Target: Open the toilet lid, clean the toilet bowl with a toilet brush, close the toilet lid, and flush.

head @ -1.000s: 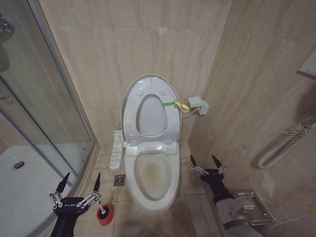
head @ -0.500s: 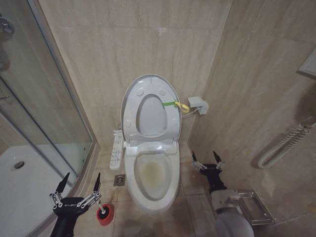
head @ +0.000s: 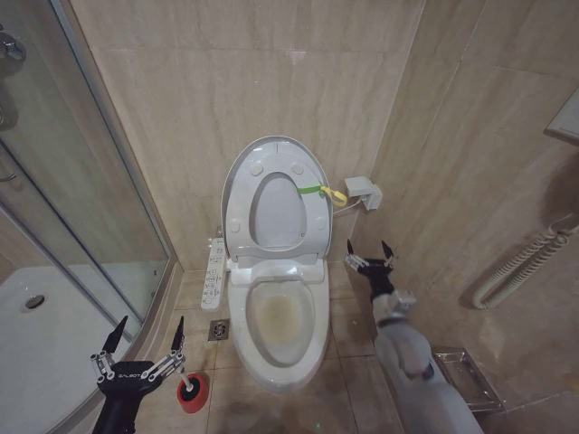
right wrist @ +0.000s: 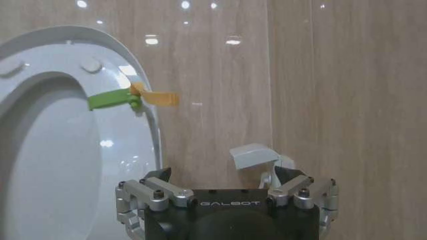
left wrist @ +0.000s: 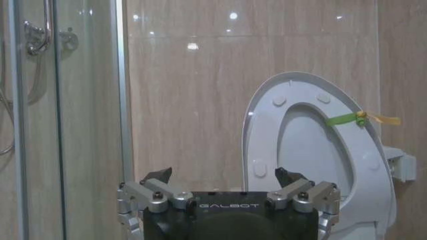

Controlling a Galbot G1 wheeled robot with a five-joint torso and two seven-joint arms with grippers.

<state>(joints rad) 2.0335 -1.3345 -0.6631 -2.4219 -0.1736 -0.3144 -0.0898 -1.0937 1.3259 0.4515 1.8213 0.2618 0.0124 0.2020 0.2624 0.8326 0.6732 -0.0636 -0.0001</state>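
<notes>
Your lid (head: 274,194) already stands upright against the wall, its green loop (head: 312,191) on the right edge, and the stained bowl (head: 279,318) lies open below. The brush (head: 186,391) sits in its red cup (head: 193,394) on the floor left of the bowl, just beside your left gripper (head: 145,327), whose jaws are wide and empty. Your right gripper (head: 366,250), jaws also wide, hangs right of the bowl, below the loop. Left is nearer; the handle looks roughly upright.
</notes>
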